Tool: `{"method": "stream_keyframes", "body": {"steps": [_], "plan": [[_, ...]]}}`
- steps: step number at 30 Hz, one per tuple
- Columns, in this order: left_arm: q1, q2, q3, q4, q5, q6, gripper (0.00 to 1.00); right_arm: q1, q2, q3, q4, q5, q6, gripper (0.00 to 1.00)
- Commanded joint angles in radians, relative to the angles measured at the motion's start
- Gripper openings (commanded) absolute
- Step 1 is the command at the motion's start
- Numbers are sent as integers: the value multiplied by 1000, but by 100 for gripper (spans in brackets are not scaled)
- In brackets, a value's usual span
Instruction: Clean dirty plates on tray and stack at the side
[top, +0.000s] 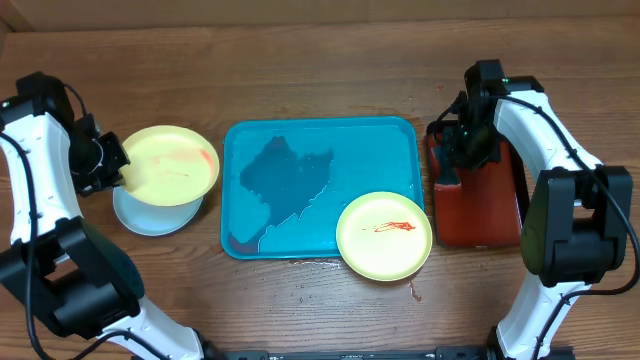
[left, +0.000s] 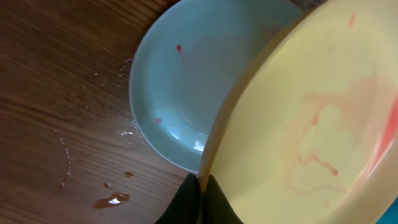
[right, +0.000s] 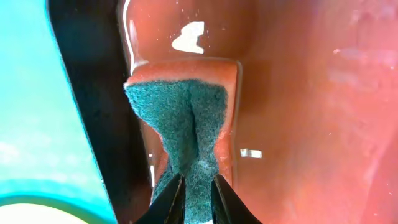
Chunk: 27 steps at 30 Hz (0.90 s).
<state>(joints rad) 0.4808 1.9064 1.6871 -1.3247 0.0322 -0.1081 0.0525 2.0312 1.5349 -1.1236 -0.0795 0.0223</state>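
While the left claw (left: 200, 186) pinches the smeared yellow-green plastic plate (left: 311, 124), hold it level; the right claw (right: 196, 185), pinching the green scouring sponge (right: 180, 112), should squeeze firmly.

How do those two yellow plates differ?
The left yellow plate is pinched at its rim by the left gripper, over a pale blue plate; the right yellow plate lies free on the tray's corner. The left shows faint pink smears, the right a bright red streak. Both are round and shallow.
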Motion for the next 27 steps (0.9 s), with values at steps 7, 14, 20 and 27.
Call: {"method": "stream_keyframes", "body": {"steps": [7, 14, 20, 27], "plan": [[48, 80, -18, 24, -35, -38, 4, 4, -38, 34, -5, -46, 7, 18], [49, 126, -18, 36, -36, -37, 4, 6, -37, 18, 33, -79, 8, 19], [49, 136, -25, 49, -38, -34, 4, 6, -26, -42, 92, -22, 26, 23], [49, 136, -25, 51, -53, -26, 4, 6, -22, -98, 143, -23, 27, 23]]}}
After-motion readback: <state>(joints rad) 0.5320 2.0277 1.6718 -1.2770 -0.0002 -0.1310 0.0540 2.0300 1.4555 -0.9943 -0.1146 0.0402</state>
